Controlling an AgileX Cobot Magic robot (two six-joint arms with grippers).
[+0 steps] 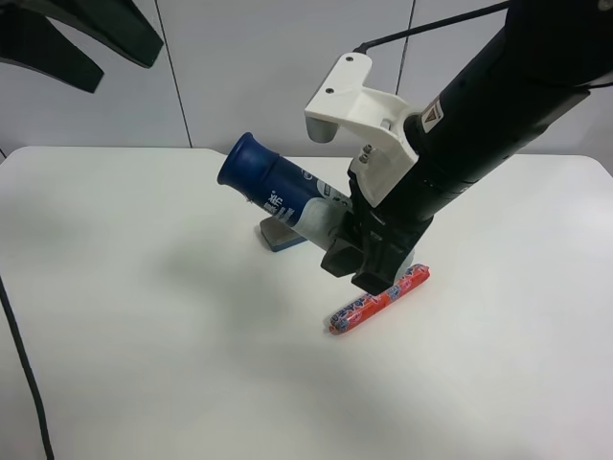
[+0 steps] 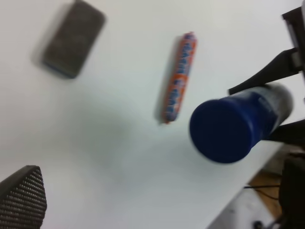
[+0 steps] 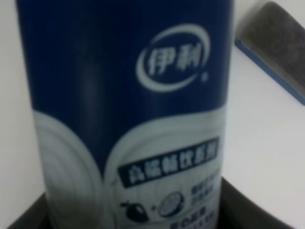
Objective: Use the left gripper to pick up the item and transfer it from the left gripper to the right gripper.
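The item, a white-and-blue bottle point(image 1: 278, 192) with a dark blue cap, is held tilted above the table, cap pointing toward the exterior high view's left. My right gripper point(image 1: 356, 251), on the arm with the white bracket point(image 1: 359, 105), is shut on the bottle's lower body. The bottle's label fills the right wrist view point(image 3: 128, 119). In the left wrist view the bottle point(image 2: 228, 126) shows cap-first. My left gripper point(image 1: 86, 48) is open, empty, high at the far left, well apart from the bottle. Both of its fingertips point(image 2: 24, 200) show in its own view.
A red-blue sausage stick point(image 1: 378, 300) lies on the white table point(image 1: 144, 335) under the right arm; it also shows in the left wrist view point(image 2: 180, 78). A grey-topped blue eraser point(image 1: 283, 235) lies below the bottle and shows in both wrist views point(image 3: 281, 43) point(image 2: 74, 38).
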